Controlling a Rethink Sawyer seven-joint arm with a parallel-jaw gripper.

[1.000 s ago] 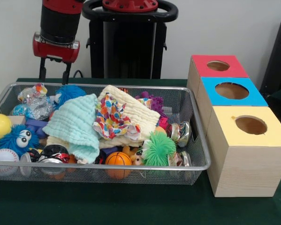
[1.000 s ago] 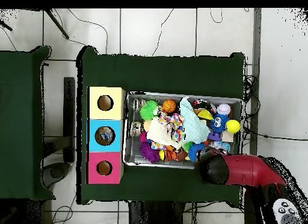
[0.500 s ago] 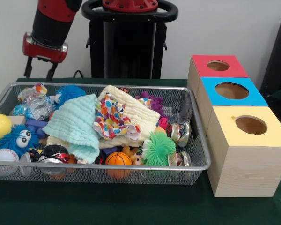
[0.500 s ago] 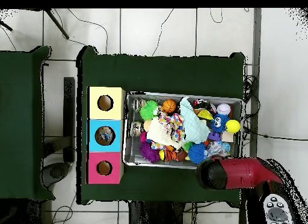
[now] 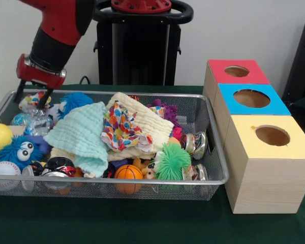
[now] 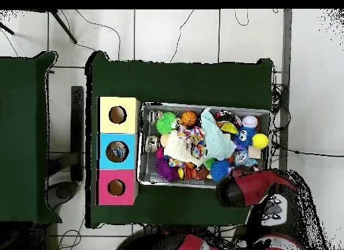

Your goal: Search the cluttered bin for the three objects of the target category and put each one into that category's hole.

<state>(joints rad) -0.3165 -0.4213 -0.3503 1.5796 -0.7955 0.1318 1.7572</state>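
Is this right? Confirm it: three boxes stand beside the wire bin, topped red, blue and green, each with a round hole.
Not quite. The front view shows the nearest box has a yellow top, not green. The rest holds: the red-topped box and blue-topped box stand in the same row beside the wire bin, each with a round hole.

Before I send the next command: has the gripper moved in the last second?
Yes. In the front view the gripper has shifted left and come down, from above the wire bin's far rim to its far-left corner, by the crinkly foil toy.
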